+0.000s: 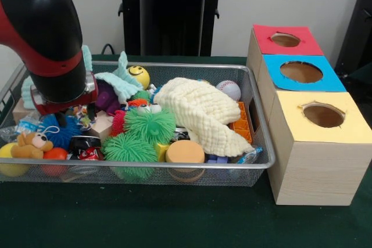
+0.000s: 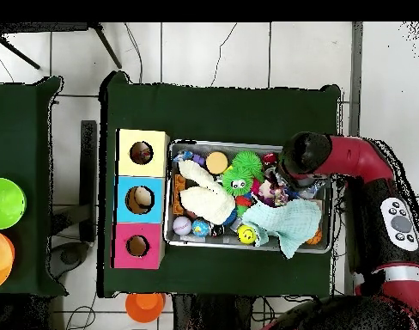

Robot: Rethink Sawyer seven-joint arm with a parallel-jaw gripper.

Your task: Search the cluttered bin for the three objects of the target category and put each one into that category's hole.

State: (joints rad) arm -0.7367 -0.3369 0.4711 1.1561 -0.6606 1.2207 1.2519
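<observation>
Arm [image 1: 43, 39] is down in the bin [image 1: 263, 164], 9 o'clock end!
Gripper buried among toys, grip impossible to tell. Yellow hole [image 1: 323, 115] sits at 3 o'clock; printed bundles can't be made out.

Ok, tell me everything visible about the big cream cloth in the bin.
The cream cloth is a thick, soft-looking piece of pale yellow-white fabric with a bumpy waffle-like texture. It lies crumpled and folded, draped diagonally across the right half of the wire-mesh bin, on top of the other toys. Its lower end reaches toward the bin's near right corner. It lies against the green spiky ball and partly covers the orange block. A baseball sits just behind it.
</observation>
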